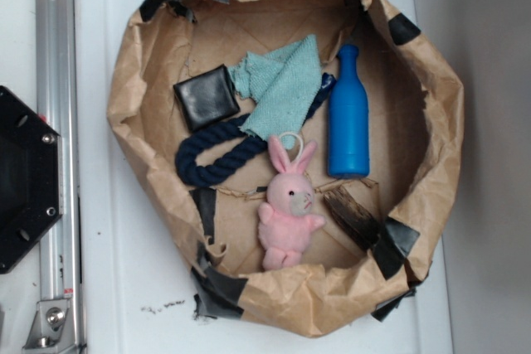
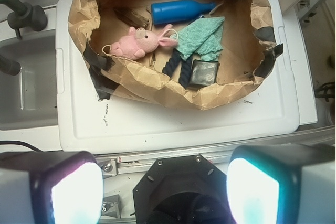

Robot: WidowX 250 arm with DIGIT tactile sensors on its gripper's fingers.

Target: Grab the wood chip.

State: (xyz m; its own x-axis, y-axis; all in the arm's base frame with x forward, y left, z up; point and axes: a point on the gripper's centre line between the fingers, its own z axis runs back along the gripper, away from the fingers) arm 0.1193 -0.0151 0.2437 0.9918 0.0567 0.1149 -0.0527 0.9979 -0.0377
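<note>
Wood chip: dark brown and streaky, the wood chip lies flat on the paper floor at about 5 o'clock in the exterior view; my wrist view shows it at about 10 o'clock in the nest.
Chip's neighbours: the pink bunny lies just beside it at its 9 o'clock, and the blue bottle stands off at its 12 o'clock, the base near the chip's upper end.
Wall behind: the chip's lower end runs toward the paper wall and a strip of black tape, close enough that I cannot tell whether they touch.
Farther in: a teal cloth, a navy rope and a glossy black pad sit well apart from the chip, around 10 to 11 o'clock.
Risk, wrong pick: the tape is dark like the chip, so I judge a descent aimed too far toward 5 o'clock could close on tape or paper.
Risk, crowding: a spread finger could catch the bunny's arm or nudge the bottle, dragging the chip out of line.
Risk, flatness: the chip lies low, so a shallow approach may slide over it.
My fingers: the two pads stand wide apart at the bottom of my wrist view, holding nothing and touching nothing.
My gripper: my gripper hangs outside the nest, well apart from the chip.
</note>
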